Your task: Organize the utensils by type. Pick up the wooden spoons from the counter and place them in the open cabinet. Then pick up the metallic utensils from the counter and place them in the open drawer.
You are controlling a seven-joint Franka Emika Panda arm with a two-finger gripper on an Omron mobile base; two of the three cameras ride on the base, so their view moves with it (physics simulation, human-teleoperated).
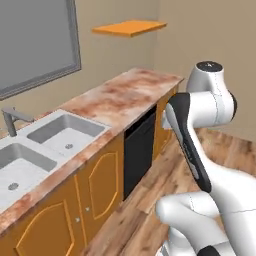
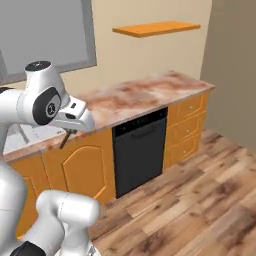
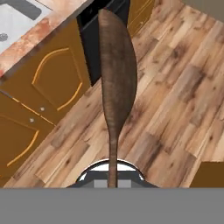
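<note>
— 1 long marble counter (image 1: 125, 92) here, with a double sink (image 1: 60, 131) and a black dishwasher (image 2: 140, 150) under it.

— And the gripper (image 2: 67, 135)?

— Closed on a wooden spoon (image 3: 116, 83), held out above the wood floor (image 3: 175, 87).

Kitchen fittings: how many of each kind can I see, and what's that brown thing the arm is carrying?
Wooden spoon, held by the gripper: 1
Sink basins: 2
Faucet: 1
Dishwasher: 1
Shelf: 1
Drawers: 3
Total: 9

One wooden spoon (image 3: 116, 74), two sink basins (image 1: 65, 131), perhaps three drawers (image 2: 187, 129).
</note>
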